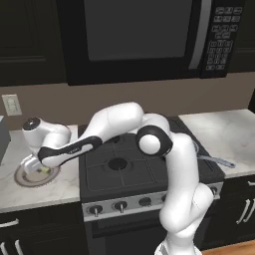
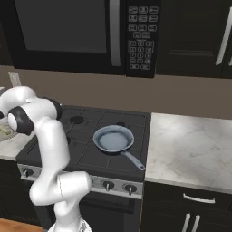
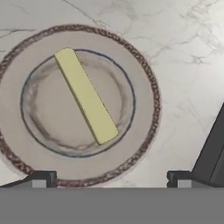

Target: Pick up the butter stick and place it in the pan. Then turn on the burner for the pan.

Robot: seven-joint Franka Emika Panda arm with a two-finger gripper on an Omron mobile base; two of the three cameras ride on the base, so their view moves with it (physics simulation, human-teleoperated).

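- The gripper (image 3: 109, 180) hung directly above the plate (image 3: 144, 94), its two small dark square-ended fingertips (image 3: 41, 178) set wide apart, with nothing between them.
- The butter stick (image 3: 85, 95) lay just ahead of the fingertips, a smooth, matte, pale-yellow bar with rounded ends, set diagonally across the middle of the plate.
- The plate was round and beige-grey, with a broad flat rim, a rough, speckled brown edge and a thin dark line ringing its shallow, mottled well.
- Beyond the plate and to either side of the hand spread a pale marble countertop (image 3: 188, 52) with faint grey veins.
- In the left base view the hand (image 1: 34, 162) sat low over the plate (image 1: 25, 178) on the counter, with the stove (image 1: 124, 172) just beside it, a black range with grated burners and a row of round metal knobs (image 1: 120, 205) on its front panel.
- The pan (image 2: 113, 138) stood well away from the hand on the stove, a round shallow skillet with a blue-grey inside, a dark rim and a long, thin silver handle (image 2: 133, 161) reaching toward the stove's front edge.
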